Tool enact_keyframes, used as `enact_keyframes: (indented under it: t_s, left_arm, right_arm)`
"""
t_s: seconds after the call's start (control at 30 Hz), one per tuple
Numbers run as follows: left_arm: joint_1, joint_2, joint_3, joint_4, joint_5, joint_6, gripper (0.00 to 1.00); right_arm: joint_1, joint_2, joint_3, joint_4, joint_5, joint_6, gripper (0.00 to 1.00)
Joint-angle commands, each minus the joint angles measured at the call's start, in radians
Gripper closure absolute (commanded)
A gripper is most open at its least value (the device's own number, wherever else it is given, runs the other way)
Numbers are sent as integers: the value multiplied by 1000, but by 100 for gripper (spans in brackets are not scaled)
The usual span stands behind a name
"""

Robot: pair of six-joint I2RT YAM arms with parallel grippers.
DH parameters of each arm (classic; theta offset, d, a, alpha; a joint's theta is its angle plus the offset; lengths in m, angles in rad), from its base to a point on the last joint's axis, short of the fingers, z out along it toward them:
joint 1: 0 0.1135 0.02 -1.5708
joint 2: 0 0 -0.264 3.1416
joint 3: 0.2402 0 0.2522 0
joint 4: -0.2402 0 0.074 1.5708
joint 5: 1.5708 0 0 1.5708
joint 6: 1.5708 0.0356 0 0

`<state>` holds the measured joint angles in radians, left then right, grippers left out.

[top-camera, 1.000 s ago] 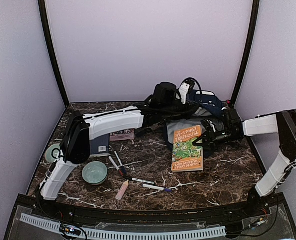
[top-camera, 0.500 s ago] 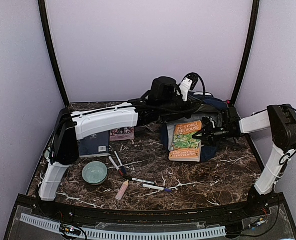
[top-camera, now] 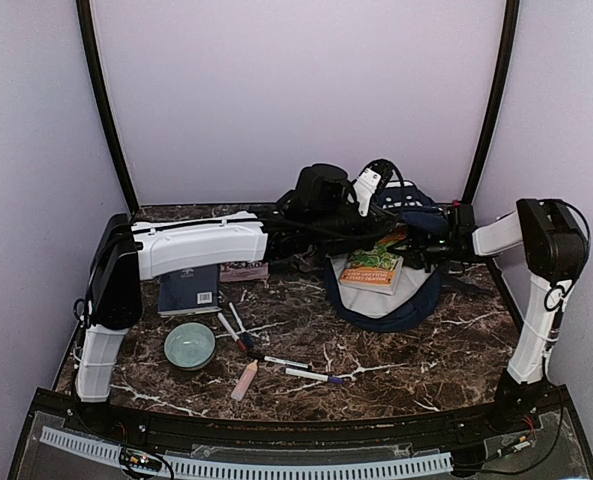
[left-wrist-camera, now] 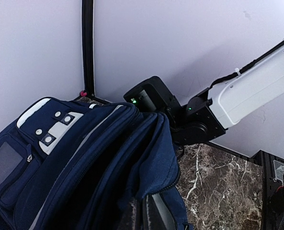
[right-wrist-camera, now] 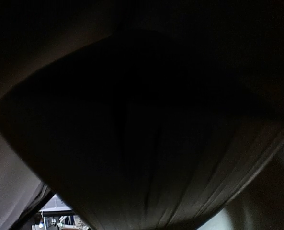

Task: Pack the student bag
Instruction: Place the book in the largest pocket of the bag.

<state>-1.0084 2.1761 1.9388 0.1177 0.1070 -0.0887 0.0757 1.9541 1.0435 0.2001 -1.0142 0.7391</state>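
Basically, bag (top-camera: 381, 312) sits at the back-right of the tabletop (top-camera: 426, 350). Its long axis runs roughly near–far. The mouth faces the near side and the navy body is bunched up toward the back wall. The front flap is folded down onto the tabletop, pale lining up.

Left gripper (left-wrist-camera: 142, 218) is pressed together on the bag's upper edge. In the left wrist view the navy fabric runs right into the fingers, and the grey-patched front panel drops away to the left. The left arm spans across from the left side to reach it.

Right gripper (top-camera: 423, 256) is at the mouth from the right, pinching the right edge of the orange book (top-camera: 372, 268). That book is tilted over the pale lining, partly inside the mouth. Right wrist view is mostly the held book's pages in shadow, so little detail there.

On the tabletop, well apart to the left: navy book (top-camera: 188, 290), bowl (top-camera: 190, 345), and pens (top-camera: 288, 362) scattered near the front.
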Motion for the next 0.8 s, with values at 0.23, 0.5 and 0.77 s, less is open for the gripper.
enact_keyframes:
  t_s: [0.23,0.5,0.77]
  left_arm:
    - [-18,-122,-39,163,-48,11,100]
    - [-13,-123,-70,200,-96,-2,100]
    - [-2,-128,-87,225,-98,-22,100]
  right_arm:
    - [9,-106,43,-291,227,-274,50]
    - [65,-228,22,-579,264,-523,35]
    - [88,-310,-25,-735,435,-684,31]
